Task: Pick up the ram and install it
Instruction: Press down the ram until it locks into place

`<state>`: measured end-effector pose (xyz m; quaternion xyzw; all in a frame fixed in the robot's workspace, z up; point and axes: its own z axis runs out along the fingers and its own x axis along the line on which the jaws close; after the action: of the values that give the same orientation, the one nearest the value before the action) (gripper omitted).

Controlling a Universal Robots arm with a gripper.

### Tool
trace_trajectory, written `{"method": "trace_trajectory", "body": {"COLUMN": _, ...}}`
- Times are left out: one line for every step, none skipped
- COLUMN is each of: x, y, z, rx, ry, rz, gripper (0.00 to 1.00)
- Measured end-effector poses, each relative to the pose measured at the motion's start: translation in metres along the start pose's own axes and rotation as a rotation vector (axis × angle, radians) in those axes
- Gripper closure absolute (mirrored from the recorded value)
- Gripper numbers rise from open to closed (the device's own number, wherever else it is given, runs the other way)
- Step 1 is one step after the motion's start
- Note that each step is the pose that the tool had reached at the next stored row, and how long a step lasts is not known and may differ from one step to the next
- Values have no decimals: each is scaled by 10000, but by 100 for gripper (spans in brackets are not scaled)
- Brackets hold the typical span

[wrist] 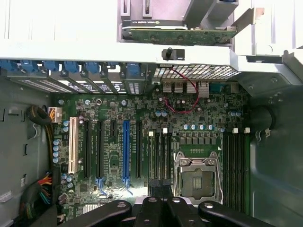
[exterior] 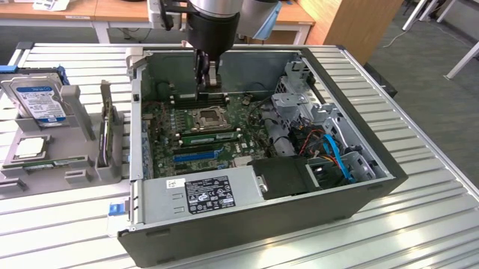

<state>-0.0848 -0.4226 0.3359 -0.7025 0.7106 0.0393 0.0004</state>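
Note:
My gripper (exterior: 210, 85) hangs low inside the open computer case (exterior: 374, 168), over the memory slots (exterior: 198, 101) on the near side of the CPU socket (exterior: 210, 117). Its fingers are shut and I see nothing held between them. In the wrist view the gripper (wrist: 159, 191) stands over the dark memory slots (wrist: 160, 156) beside the CPU socket (wrist: 196, 175). A long, narrow green ram stick (exterior: 54, 162) lies flat in the grey holder (exterior: 45, 151) at the exterior view's left, apart from the gripper. Another narrow green stick (exterior: 211, 136) sits in a slot on the socket's near side.
A hard drive (exterior: 39, 98) with a blue-and-white label stands in the holder's back. An expansion card (exterior: 106, 131) stands upright in a rack beside the case. The power supply (exterior: 206, 193), drive cage (exterior: 295, 106) and blue cables (exterior: 337, 157) crowd the case's near and right sides.

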Motion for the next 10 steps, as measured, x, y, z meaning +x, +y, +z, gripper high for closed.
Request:
{"method": "trace_trajectory", "body": {"x": 0, "y": -6, "z": -1, "rx": -1, "ry": 0, "rz": 0, "gripper": 90}}
{"method": "trace_trajectory", "body": {"x": 0, "y": -13, "z": -1, "rx": -1, "ry": 1, "rz": 1, "gripper": 90}}
{"method": "trace_trajectory", "body": {"x": 0, "y": -21, "z": -1, "rx": 0, "ry": -1, "rz": 0, "gripper": 90}}
{"method": "trace_trajectory", "body": {"x": -1, "y": -31, "z": -2, "rx": 0, "ry": 0, "rz": 0, "gripper": 90}}
{"method": "trace_trajectory", "body": {"x": -1, "y": -40, "z": -2, "rx": 0, "ry": 0, "rz": 0, "gripper": 90}}
{"method": "trace_trajectory", "body": {"x": -1, "y": -51, "z": -3, "rx": 0, "ry": -1, "rz": 0, "gripper": 90}}
{"method": "trace_trajectory", "body": {"x": -1, "y": -61, "z": -3, "rx": 0, "ry": -1, "rz": 1, "gripper": 90}}
{"method": "trace_trajectory", "body": {"x": -1, "y": -72, "z": -3, "rx": 1, "ry": -1, "rz": 1, "gripper": 90}}
{"method": "trace_trajectory", "body": {"x": -1, "y": -83, "z": -4, "rx": 0, "ry": -1, "rz": 1, "gripper": 90}}
{"method": "trace_trajectory", "body": {"x": -1, "y": -95, "z": -5, "rx": 0, "ry": -1, "rz": 1, "gripper": 90}}
